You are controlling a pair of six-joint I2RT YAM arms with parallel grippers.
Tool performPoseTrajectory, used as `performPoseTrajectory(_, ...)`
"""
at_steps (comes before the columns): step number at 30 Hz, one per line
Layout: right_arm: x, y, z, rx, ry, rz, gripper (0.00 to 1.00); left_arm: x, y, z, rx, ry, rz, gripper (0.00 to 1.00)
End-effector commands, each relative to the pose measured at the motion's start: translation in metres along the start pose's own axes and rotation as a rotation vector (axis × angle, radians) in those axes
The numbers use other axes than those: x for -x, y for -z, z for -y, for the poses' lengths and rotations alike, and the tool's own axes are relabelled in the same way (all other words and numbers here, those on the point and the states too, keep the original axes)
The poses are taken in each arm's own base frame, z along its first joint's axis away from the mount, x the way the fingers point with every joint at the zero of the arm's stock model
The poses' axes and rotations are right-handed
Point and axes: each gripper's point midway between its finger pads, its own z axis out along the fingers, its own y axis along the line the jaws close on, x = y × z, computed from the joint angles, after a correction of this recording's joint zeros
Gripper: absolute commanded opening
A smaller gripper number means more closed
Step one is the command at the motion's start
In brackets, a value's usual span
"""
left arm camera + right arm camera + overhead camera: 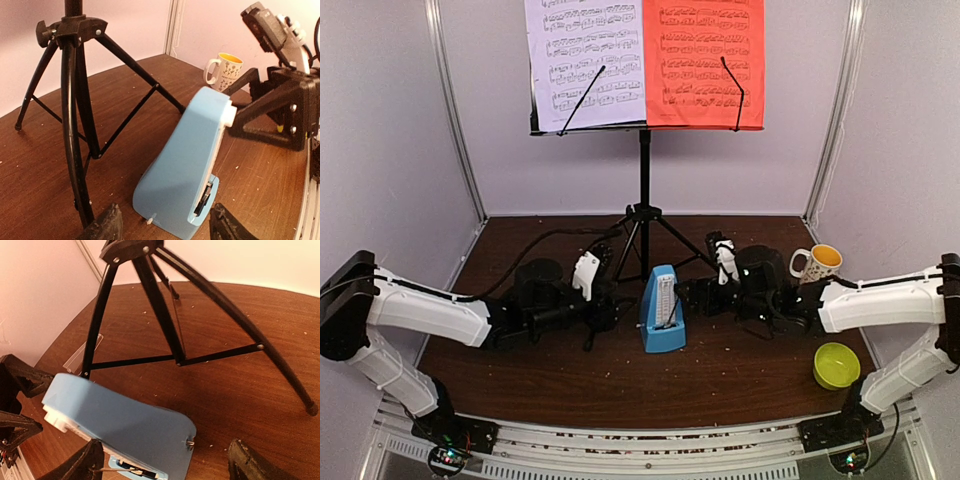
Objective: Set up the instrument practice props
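Metronome (662,310) upright | left end effector (167,226) released, straddling it | right end effector (165,465) released, straddling it

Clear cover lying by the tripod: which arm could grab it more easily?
Probably left. The cover lies beyond the metronome from the right gripper, near the open left gripper.

Dark wood-grain table (520,380) with a low sheen, speckled with crumbs. The metronome (185,165) is smooth matt blue plastic. Music stand (73,125) legs are black tube, faintly glossy. White sheet (585,60) and red sheet (705,60) are thin matt paper, and the mug (227,72) is glazed and shiny
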Motion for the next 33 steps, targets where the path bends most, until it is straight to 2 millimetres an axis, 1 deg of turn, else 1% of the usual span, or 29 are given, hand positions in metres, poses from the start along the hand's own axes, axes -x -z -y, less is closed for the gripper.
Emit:
performPoseTrajectory(1, 0.004, 0.012, 0.036, -0.097, 0.000, 0.017, 0.86, 0.001, 0.004, -0.010, 0.064, -0.024, -0.015, 0.62)
performPoseTrajectory(3, 0.001, 0.017, 0.054, -0.135, 0.000, 0.010, 0.86, 0.001, 0.004, -0.016, 0.085, -0.017, -0.030, 0.63)
performPoseTrajectory(5, -0.007, 0.021, 0.073, -0.172, -0.005, -0.007, 0.86, 0.002, 0.007, -0.024, 0.100, 0.016, -0.032, 0.63)
performPoseTrajectory(8, -0.012, 0.029, 0.094, -0.213, -0.011, -0.014, 0.86, 0.005, 0.013, -0.037, 0.109, 0.064, -0.017, 0.63)
performPoseTrajectory(10, -0.014, 0.035, 0.104, -0.233, -0.012, -0.022, 0.86, 0.008, 0.018, -0.046, 0.121, 0.092, -0.005, 0.63)
performPoseTrajectory(13, -0.007, 0.045, 0.113, -0.232, -0.020, -0.008, 0.88, 0.010, 0.028, -0.066, 0.149, 0.143, 0.007, 0.63)
performPoseTrajectory(15, 0.002, 0.051, 0.115, -0.209, -0.023, 0.006, 0.90, 0.009, 0.035, -0.081, 0.173, 0.180, 0.011, 0.63)
performPoseTrajectory(17, 0.015, 0.059, 0.121, -0.206, -0.032, 0.030, 0.94, 0.010, 0.043, -0.096, 0.202, 0.206, 0.017, 0.64)
performPoseTrajectory(19, 0.029, 0.065, 0.125, -0.193, -0.042, 0.055, 0.96, 0.012, 0.051, -0.110, 0.237, 0.221, 0.026, 0.64)
performPoseTrajectory(22, 0.051, 0.072, 0.125, -0.143, -0.050, 0.098, 1.00, 0.023, 0.063, -0.124, 0.270, 0.236, 0.048, 0.66)
performPoseTrajectory(26, 0.079, 0.083, 0.123, -0.094, -0.059, 0.149, 1.00, 0.040, 0.082, -0.146, 0.342, 0.247, 0.056, 0.70)
performPoseTrajectory(28, 0.094, 0.089, 0.122, -0.074, -0.073, 0.191, 1.00, 0.051, 0.091, -0.154, 0.374, 0.243, 0.062, 0.75)
performPoseTrajectory(31, 0.114, 0.099, 0.116, -0.033, -0.081, 0.249, 1.00, 0.065, 0.105, -0.166, 0.440, 0.236, 0.059, 0.88)
performPoseTrajectory(32, 0.117, 0.101, 0.115, -0.025, -0.081, 0.256, 1.00, 0.068, 0.109, -0.170, 0.463, 0.234, 0.045, 0.95)
performPoseTrajectory(33, 0.121, 0.103, 0.113, -0.017, -0.080, 0.263, 1.00, 0.070, 0.112, -0.173, 0.481, 0.233, 0.030, 0.97)
